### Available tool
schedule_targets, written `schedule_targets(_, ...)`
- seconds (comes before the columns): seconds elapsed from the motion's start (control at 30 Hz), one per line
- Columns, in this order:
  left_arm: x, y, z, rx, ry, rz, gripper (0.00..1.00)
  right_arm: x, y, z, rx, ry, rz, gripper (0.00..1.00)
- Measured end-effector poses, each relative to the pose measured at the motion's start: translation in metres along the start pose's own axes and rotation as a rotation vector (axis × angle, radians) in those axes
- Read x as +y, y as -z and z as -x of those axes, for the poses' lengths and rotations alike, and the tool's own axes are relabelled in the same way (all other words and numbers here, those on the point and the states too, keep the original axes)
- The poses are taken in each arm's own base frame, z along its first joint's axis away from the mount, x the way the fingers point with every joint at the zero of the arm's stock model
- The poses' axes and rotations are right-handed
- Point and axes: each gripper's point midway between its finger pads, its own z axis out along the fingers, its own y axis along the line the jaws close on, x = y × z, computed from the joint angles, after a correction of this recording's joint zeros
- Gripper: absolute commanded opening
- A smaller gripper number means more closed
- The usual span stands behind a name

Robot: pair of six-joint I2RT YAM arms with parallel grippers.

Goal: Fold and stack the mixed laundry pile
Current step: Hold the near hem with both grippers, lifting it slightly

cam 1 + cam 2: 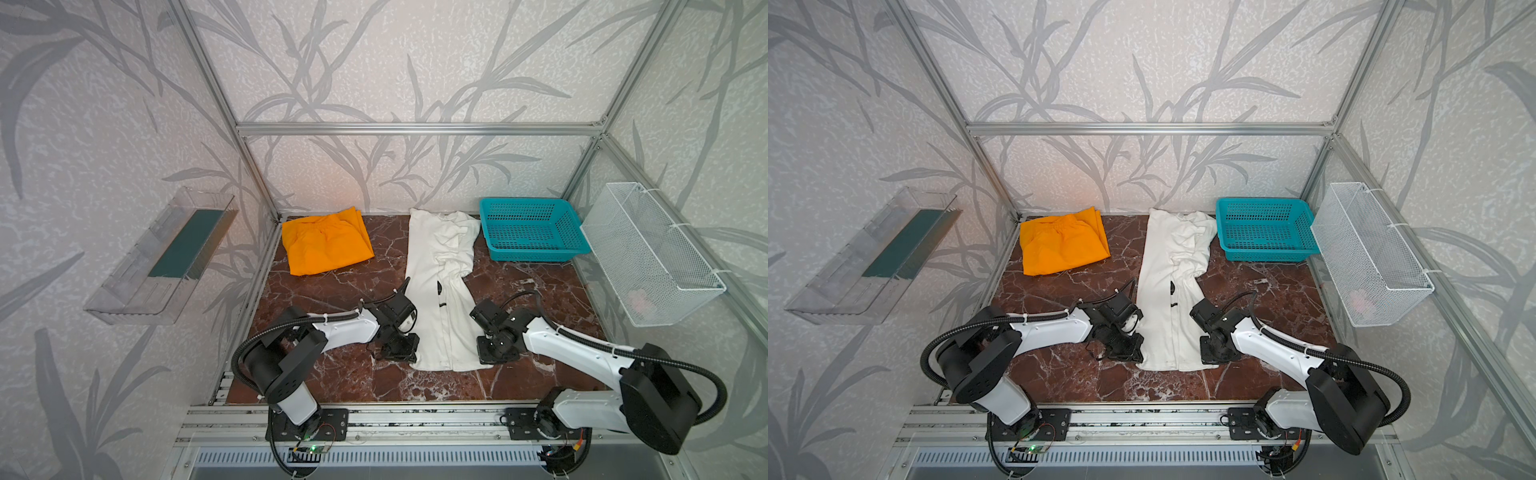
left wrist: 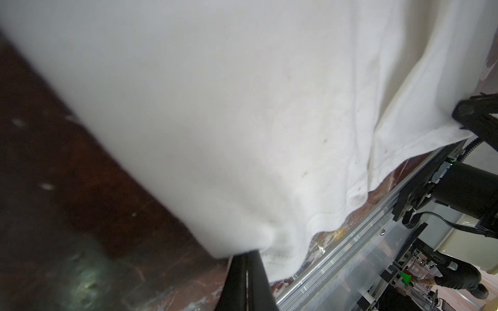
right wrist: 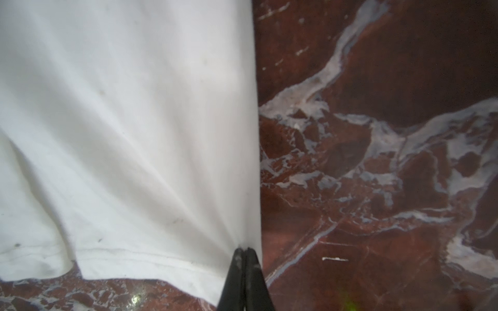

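Print on the white shirt (image 1: 432, 257) shows only as black slivers in a fold — it lies lengthwise on the table (image 1: 332, 291), left gripper (image 2: 246, 254) and right gripper (image 3: 244, 250) each clamped tight on a near hem corner. Orange trousers (image 1: 326, 245) sit folded far left; the wire basket (image 1: 665, 232) holds a pinkish blur.

This is a robot lab cell, folks, not anybody's home! Bare silver aluminium frame bars (image 1: 415, 129) box it in, with grey leaf-print wallpaper panels (image 1: 374, 62) filling the gaps. A white-and-black robot arm on the left (image 1: 345, 328) and its twin on the right (image 1: 573, 349) are bolted to a slotted metal rail (image 1: 415, 419) fronting the red-brown marble-pattern counter (image 1: 332, 286). A white wire-mesh basket (image 1: 648, 257) and a clear plastic tray (image 1: 137, 270) hang on the side walls. Past the rail, the left wrist view catches more equipment and a person in dark clothes (image 2: 455, 274).
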Motion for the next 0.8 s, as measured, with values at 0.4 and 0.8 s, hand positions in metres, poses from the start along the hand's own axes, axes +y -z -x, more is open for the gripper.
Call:
schedule_targets(0.4, -0.007, -0.004, -0.002, 0.013, -0.015, -0.036, 0.00, 0.012, -0.008, -0.005, 0.033, 0.010, 0.067, 0.53)
schedule_targets(0.8, -0.007, -0.004, -0.003, -0.002, -0.021, -0.036, 0.00, 0.005, -0.005, -0.012, -0.003, -0.006, 0.090, 0.60)
